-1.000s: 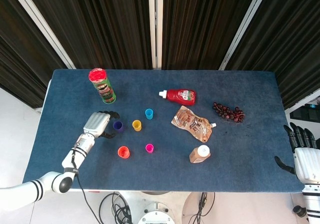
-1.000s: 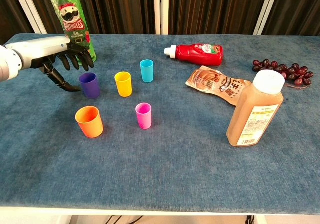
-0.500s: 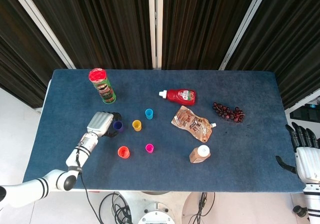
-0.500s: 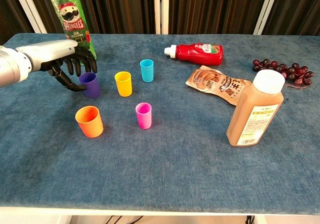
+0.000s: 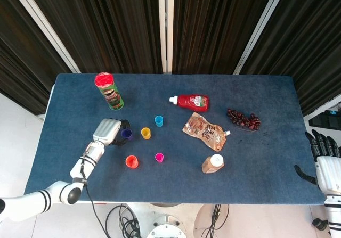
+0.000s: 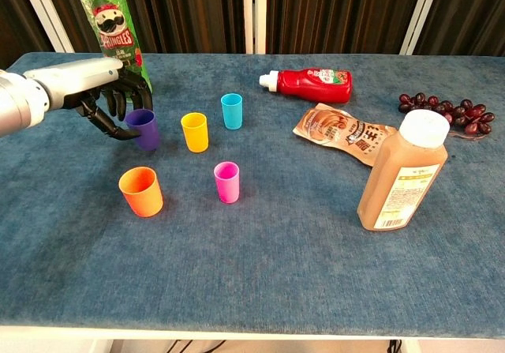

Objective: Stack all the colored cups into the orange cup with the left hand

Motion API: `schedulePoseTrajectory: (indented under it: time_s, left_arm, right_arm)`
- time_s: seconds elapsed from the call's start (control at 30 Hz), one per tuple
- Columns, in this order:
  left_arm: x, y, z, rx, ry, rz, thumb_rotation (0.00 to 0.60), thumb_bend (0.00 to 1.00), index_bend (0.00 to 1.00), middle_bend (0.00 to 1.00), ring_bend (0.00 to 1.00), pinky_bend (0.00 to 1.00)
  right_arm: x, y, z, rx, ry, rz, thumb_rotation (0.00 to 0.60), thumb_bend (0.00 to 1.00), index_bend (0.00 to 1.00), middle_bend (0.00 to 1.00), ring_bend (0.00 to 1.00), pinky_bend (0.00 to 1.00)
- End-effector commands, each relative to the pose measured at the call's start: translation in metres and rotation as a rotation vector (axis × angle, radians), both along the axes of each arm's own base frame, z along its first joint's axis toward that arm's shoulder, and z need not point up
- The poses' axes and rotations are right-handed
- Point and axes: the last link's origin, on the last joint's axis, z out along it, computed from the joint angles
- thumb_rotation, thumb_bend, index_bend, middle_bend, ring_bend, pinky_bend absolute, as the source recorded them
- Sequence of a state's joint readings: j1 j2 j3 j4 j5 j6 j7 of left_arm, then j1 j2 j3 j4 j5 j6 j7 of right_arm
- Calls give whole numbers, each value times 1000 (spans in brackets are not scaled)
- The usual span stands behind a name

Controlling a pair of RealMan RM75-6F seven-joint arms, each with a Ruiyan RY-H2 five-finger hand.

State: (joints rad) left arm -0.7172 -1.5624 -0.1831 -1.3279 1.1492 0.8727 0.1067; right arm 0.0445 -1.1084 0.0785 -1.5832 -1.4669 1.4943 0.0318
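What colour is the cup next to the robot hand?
Purple; it shows best in the chest view, beside the left robot hand.

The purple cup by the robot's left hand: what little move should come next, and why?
Probably closing the fingers to grip it. The left hand sits against the small purple plastic cup, fingers curled round its far side, but a firm hold isn't clear. The cup stands upright on the blue table, and the orange plastic cup waits empty just in front.

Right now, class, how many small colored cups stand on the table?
5. Purple cup at the left hand; yellow cup and blue cup to its right; orange cup and pink cup nearer. None appears hidden.
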Motion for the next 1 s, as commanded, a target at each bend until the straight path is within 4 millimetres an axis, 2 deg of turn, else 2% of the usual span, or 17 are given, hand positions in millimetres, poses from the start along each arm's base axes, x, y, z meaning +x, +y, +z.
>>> schedulePoseTrajectory:
  time_s: [0.03,0.27,0.37,0.67,1.0]
  left_arm:
    - [2,-5,19,31,-27,4,600,292,455,477,475,426]
    - [-2,-38,72,40,-67,54,600,289,461,480,478,429]
    - [-2,-57,78,16,-71,56,600,288,463,482,480,430]
    - [3,-98,69,-38,-124,1,600,286,465,485,478,434]
    - [3,-110,48,-64,-119,-21,600,285,465,486,473,428]
  right_arm:
    - [1,0,1,-1,-1,3,600,159,0,0,0,0]
    - [4,1,4,1,-7,19,600,159,0,0,0,0]
    - [7,-1,4,4,-11,29,600,158,0,0,0,0]
    - [11,-4,2,10,-18,29,600,159,0,0,0,0]
    - [13,-4,2,4,-14,7,600,161,0,0,0,0]
